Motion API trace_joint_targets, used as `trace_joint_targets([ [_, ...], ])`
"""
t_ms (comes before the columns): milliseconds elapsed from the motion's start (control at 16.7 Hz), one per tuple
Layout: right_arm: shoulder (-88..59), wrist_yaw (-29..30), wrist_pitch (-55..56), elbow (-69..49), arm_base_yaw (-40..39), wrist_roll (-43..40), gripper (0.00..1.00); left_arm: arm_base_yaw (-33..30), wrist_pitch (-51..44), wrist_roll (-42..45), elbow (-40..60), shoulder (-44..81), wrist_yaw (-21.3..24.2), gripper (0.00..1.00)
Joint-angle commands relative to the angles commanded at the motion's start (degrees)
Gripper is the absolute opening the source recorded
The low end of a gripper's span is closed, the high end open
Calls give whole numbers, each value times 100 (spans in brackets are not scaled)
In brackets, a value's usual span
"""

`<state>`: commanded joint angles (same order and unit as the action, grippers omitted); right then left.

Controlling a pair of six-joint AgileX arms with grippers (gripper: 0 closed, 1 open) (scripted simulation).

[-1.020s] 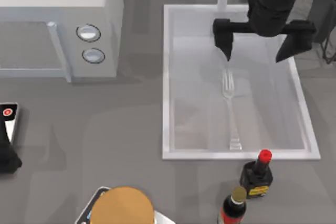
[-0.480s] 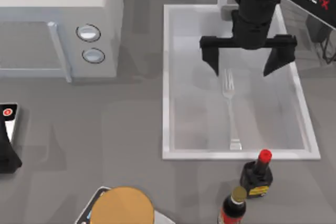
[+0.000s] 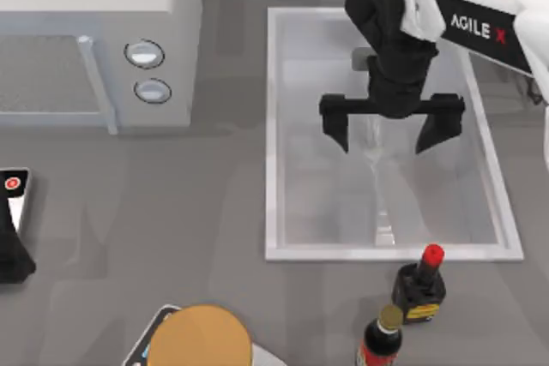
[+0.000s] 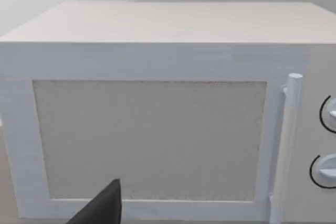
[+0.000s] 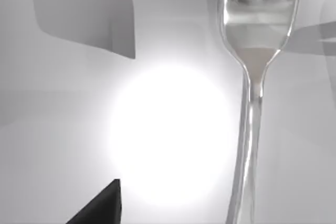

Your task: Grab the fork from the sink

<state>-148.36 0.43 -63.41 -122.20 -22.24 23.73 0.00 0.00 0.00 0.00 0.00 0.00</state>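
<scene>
The fork (image 3: 378, 184) lies lengthwise on the pale bottom of the sink (image 3: 272, 135), tines toward the back and handle end (image 3: 384, 233) near the front rim. My right gripper (image 3: 386, 131) hangs open over the tine end, one dark finger on each side of the fork and well apart from it. The right wrist view looks down on the fork (image 5: 253, 72), tines and neck close up, with one dark fingertip (image 5: 104, 205) at the edge. My left gripper (image 3: 10, 256) is parked at the table's left edge, and its fingertip (image 4: 104, 206) faces the microwave.
A grey microwave (image 3: 94, 40) with two round knobs stands at the back left. Two dark bottles (image 3: 419, 285) (image 3: 382, 336) stand just in front of the sink. A round tan object (image 3: 202, 336) sits at the front edge. A white device with a red dot (image 3: 14, 190) lies at the left.
My right arm has swung in from the back right. The open gripper has moved forward along the sink and now straddles the fork's tines. The fork has not moved.
</scene>
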Motion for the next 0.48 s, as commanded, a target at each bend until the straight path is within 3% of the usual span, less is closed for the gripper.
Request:
trace_joint_targets([
  [240,-413,6,1045,611,-17,9,100,0,0,0,0,0,0,100],
  [480,-520,8,1224,745,-23,13,100,0,0,0,0,0,0,100],
])
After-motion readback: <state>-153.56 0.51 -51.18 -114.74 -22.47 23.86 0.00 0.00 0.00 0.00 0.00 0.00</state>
